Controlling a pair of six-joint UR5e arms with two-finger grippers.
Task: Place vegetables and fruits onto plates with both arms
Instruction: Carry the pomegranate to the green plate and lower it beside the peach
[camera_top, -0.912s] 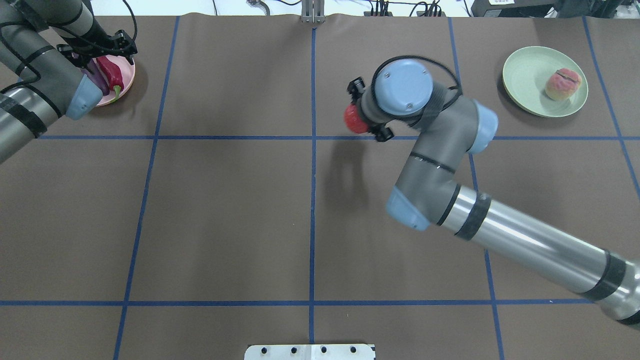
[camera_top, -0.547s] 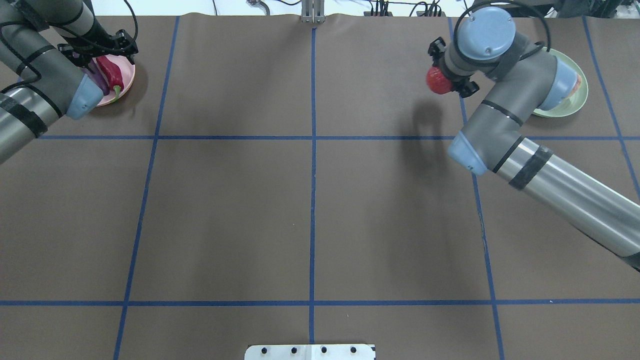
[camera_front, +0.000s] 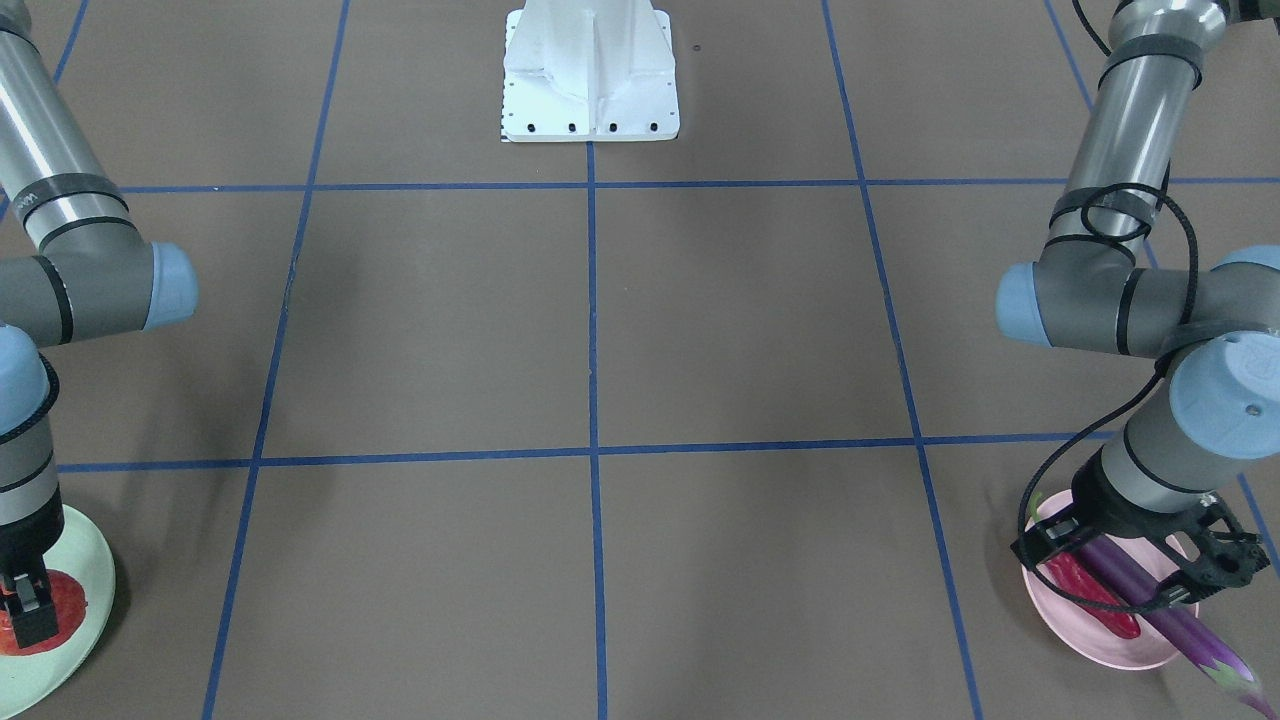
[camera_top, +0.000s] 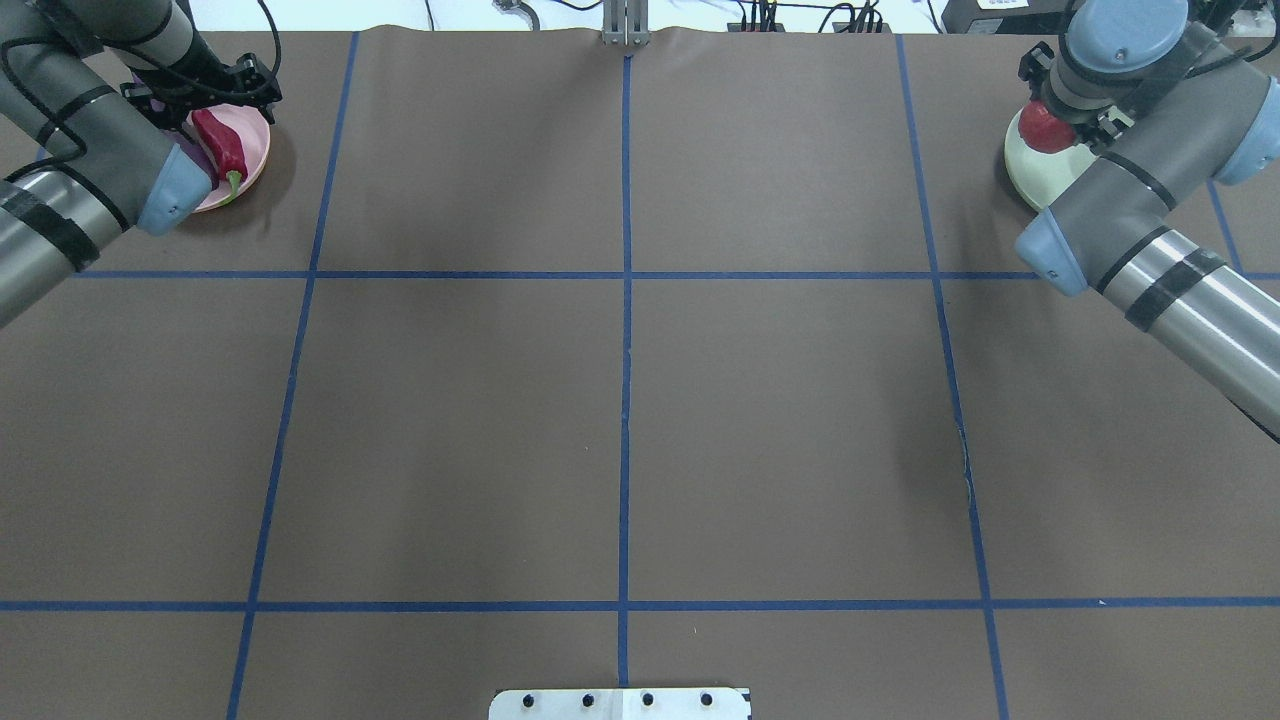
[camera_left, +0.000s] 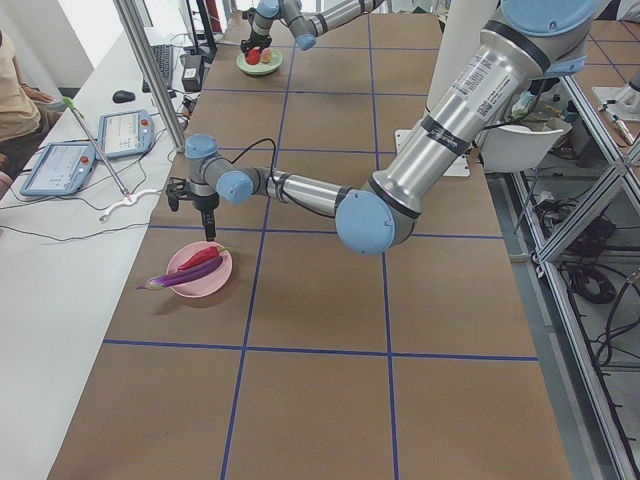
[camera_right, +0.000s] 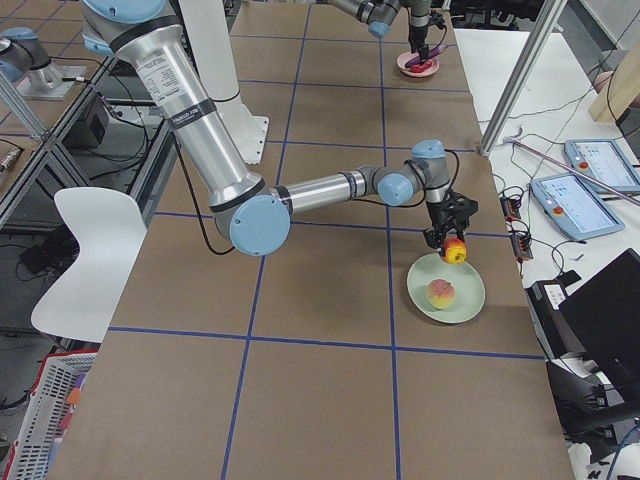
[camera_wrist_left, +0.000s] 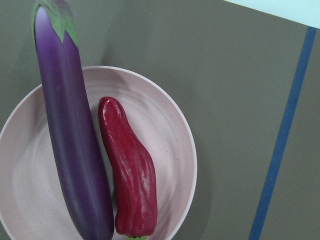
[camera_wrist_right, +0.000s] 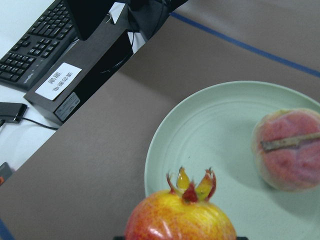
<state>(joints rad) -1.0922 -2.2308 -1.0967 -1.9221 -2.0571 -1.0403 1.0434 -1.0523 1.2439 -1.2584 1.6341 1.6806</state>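
My right gripper (camera_right: 452, 240) is shut on the bumpy red-orange fruit (camera_top: 1045, 127) and holds it just above the near-left rim of the mint green plate (camera_top: 1025, 175). The fruit fills the bottom of the right wrist view (camera_wrist_right: 180, 220). The peach (camera_right: 441, 292) lies on that plate; the overhead view hides it behind the arm. My left gripper (camera_front: 1130, 565) is open and empty above the pink plate (camera_front: 1100, 650). The purple eggplant (camera_wrist_left: 70, 140) and the red chili (camera_wrist_left: 130, 175) lie side by side on that plate, with the eggplant's cap end over the rim.
The white base block (camera_top: 620, 703) sits at the table's near edge. A keyboard (camera_wrist_right: 35, 45) and a black box (camera_wrist_right: 95, 55) lie beyond the far edge by the mint plate. Tablets (camera_right: 580, 205) and a metal post (camera_right: 520, 80) stand on the operators' side.
My right arm carried the red-orange fruit from mid-table to the far right, over the mint plate, and now covers the peach in the overhead view. The left arm has barely moved.
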